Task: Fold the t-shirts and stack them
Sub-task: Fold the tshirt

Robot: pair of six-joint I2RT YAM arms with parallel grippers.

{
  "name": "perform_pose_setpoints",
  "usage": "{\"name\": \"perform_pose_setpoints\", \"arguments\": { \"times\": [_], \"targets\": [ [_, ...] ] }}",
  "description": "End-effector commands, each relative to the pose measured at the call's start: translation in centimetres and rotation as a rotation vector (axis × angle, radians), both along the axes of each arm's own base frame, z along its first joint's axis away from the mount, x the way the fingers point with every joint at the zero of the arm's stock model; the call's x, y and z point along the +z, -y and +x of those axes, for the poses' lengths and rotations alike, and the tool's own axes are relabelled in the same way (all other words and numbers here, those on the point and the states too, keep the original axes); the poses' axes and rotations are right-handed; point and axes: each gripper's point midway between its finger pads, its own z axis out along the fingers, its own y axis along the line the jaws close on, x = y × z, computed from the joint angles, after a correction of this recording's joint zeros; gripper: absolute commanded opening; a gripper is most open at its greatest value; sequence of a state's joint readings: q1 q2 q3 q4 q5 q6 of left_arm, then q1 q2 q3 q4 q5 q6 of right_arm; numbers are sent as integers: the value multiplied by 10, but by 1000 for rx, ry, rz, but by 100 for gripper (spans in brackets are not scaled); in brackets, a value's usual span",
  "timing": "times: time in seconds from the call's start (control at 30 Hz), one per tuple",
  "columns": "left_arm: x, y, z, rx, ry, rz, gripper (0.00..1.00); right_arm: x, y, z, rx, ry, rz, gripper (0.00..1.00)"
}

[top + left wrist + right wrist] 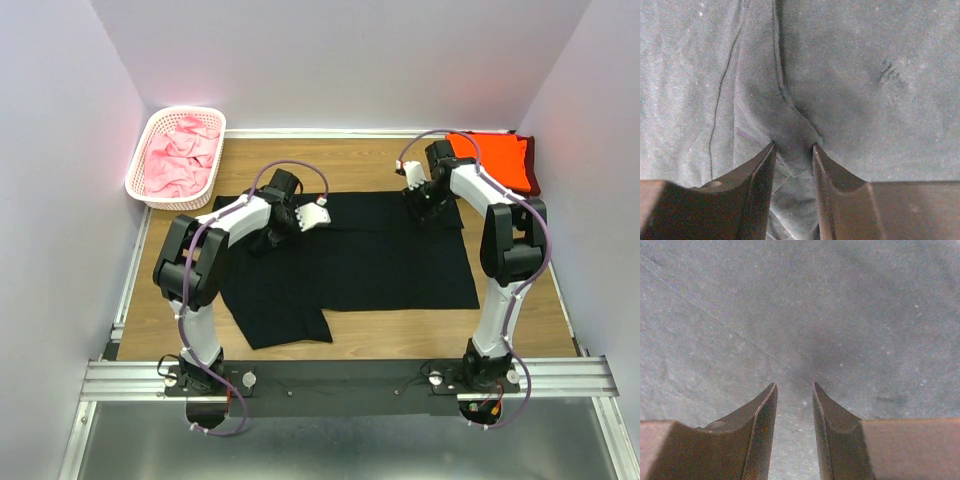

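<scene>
A black t-shirt lies spread flat across the middle of the table. My left gripper presses down on its far left part. In the left wrist view the jaws stand apart, with a pucker of black cloth and a seam rising between the fingertips. My right gripper is down on the shirt's far right part. There the jaws stand apart on smooth flat cloth. A folded orange t-shirt lies at the back right on a dark maroon one. Pink t-shirts fill the basket.
The white lattice basket stands at the back left corner against the wall. Walls close in the table on the left, back and right. Bare wood shows to the right of the black shirt and along the back.
</scene>
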State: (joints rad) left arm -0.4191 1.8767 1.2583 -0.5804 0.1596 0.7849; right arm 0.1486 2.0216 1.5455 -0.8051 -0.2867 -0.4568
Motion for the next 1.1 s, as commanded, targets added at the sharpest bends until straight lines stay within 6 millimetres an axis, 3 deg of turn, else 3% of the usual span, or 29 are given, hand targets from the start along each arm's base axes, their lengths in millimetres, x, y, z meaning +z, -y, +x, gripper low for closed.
{"name": "perform_pose_setpoints", "arguments": {
  "times": [0.0,0.1,0.2,0.33,0.63,0.93,1.07],
  "targets": [
    [28,2,0,-36,17,-16,45,8,1,-5,14,12,0,41],
    [51,4,-5,-70,23,-37,45,8,1,-6,15,12,2,41],
    [54,7,-14,-114,-14,-50,43,7,0,-6,12,8,4,41],
    [42,9,-22,-139,-72,-54,37,10,-1,-4,8,15,8,41],
    [19,16,-23,-152,-142,-65,37,6,3,-5,15,10,-11,41],
    [-13,10,-18,-131,-165,-17,38,3,4,-6,16,5,-19,40],
    [-13,9,-16,-124,-167,-24,27,4,4,-6,17,7,-20,40]
  ]
}}
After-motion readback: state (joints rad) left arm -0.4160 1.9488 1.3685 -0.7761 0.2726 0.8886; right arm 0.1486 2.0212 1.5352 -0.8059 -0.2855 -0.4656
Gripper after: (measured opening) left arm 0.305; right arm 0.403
